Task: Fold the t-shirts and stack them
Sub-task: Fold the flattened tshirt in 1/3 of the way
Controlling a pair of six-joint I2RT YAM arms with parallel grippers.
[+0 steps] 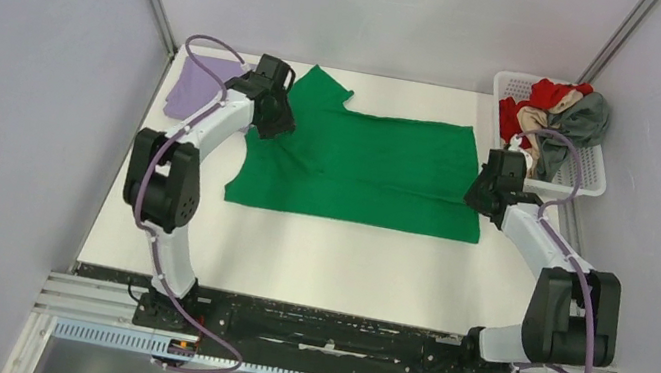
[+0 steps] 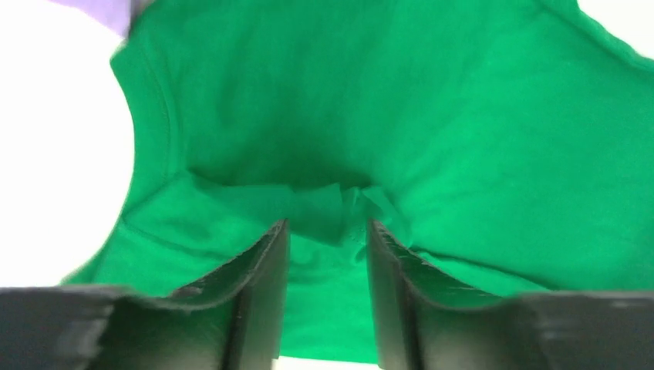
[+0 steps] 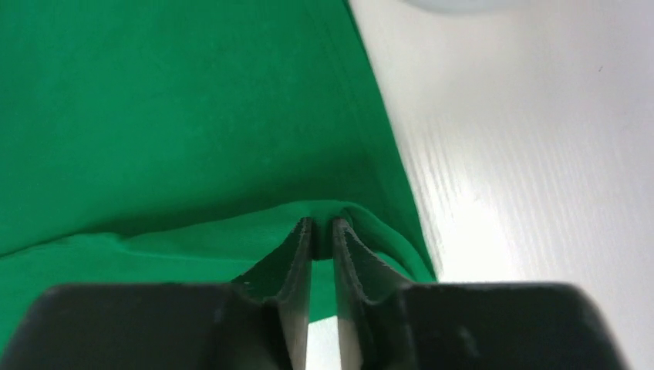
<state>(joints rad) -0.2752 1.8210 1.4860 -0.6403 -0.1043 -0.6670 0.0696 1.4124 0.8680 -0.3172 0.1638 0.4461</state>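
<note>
A bright green t-shirt (image 1: pixel 360 166) lies spread across the white table, one sleeve pointing to the far side. My left gripper (image 1: pixel 271 121) stands at its left collar end. In the left wrist view the green t-shirt (image 2: pixel 385 92) bunches at the tips of that gripper (image 2: pixel 328 227), whose jaws are apart with cloth lying loosely between them. My right gripper (image 1: pixel 482 197) is at the shirt's right hem. In the right wrist view this gripper (image 3: pixel 322 223) is opening to let go of a raised fold of the green t-shirt (image 3: pixel 154 116). A lavender t-shirt (image 1: pixel 189 87) lies at the far left.
A white lattice basket (image 1: pixel 592 175) at the far right holds a red t-shirt (image 1: pixel 550 94) and a dark grey t-shirt (image 1: pixel 589 118), with some beige cloth between them. Bare white table (image 1: pixel 295 252) stretches in front of the green shirt. Grey walls enclose the table.
</note>
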